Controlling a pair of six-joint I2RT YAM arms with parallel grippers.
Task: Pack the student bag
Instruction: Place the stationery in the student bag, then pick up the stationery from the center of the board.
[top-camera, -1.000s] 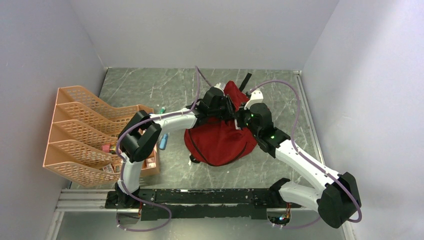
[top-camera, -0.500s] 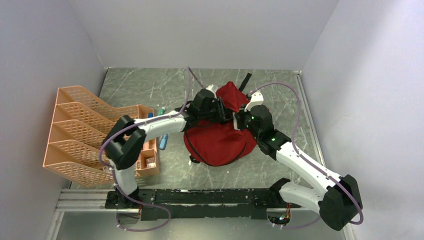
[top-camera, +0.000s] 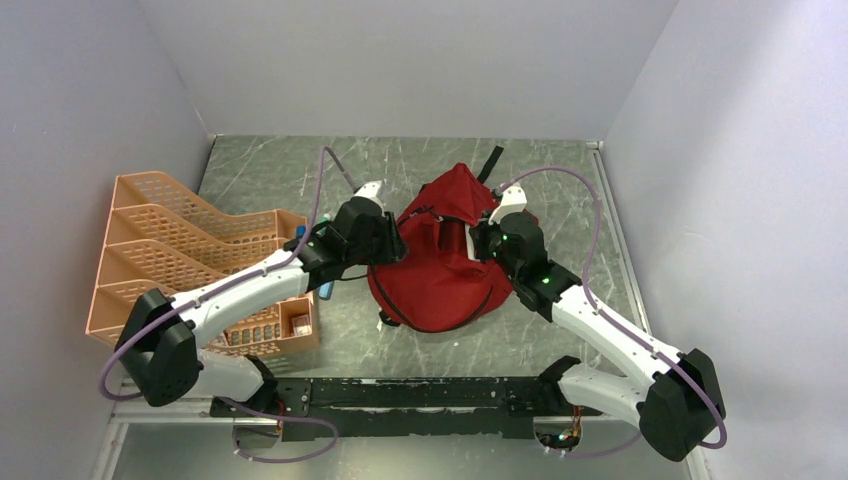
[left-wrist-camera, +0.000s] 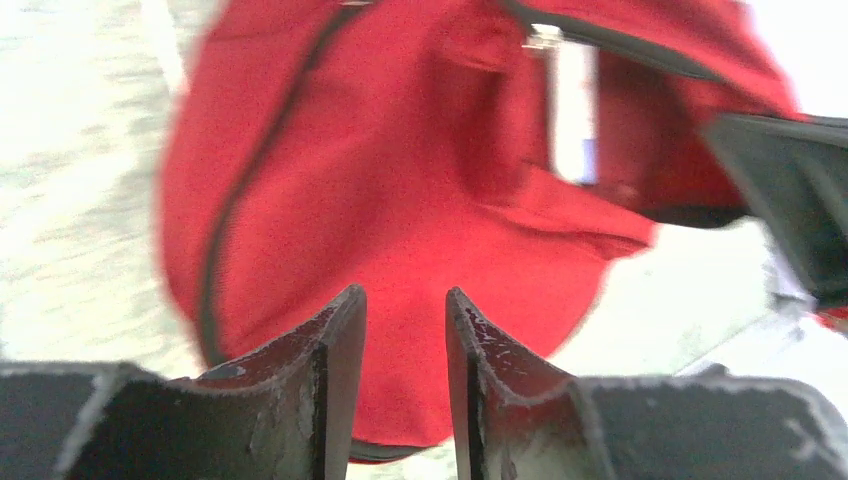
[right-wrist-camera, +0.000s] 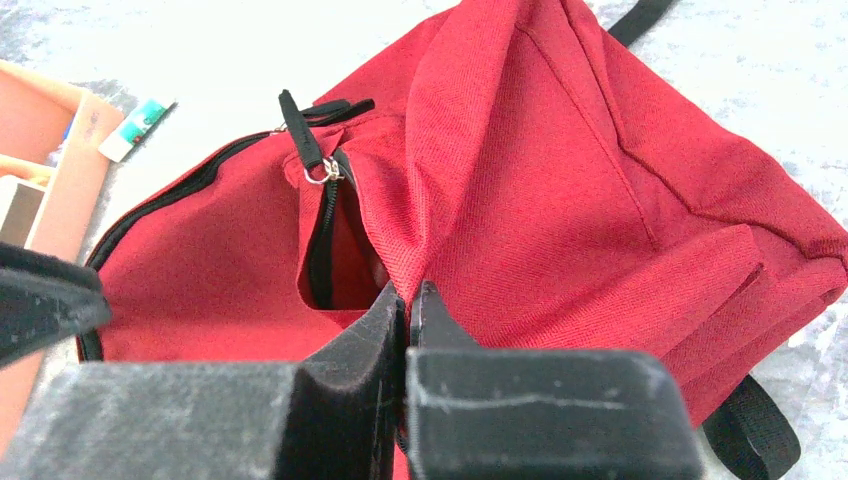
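Retreating leftward off the student bag, left hand stands apart; right hand pinches its fabric.

Orange mesh organiser stands at left side of grey marbled table. Small box in its near compartment. Teal-ended stick lies just beside organiser.

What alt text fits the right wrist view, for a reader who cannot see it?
The right gripper is shut on a fold of the red student bag, which fills the view. Left of the fold a black zipper gapes part open; an orange organiser shows at the left edge.
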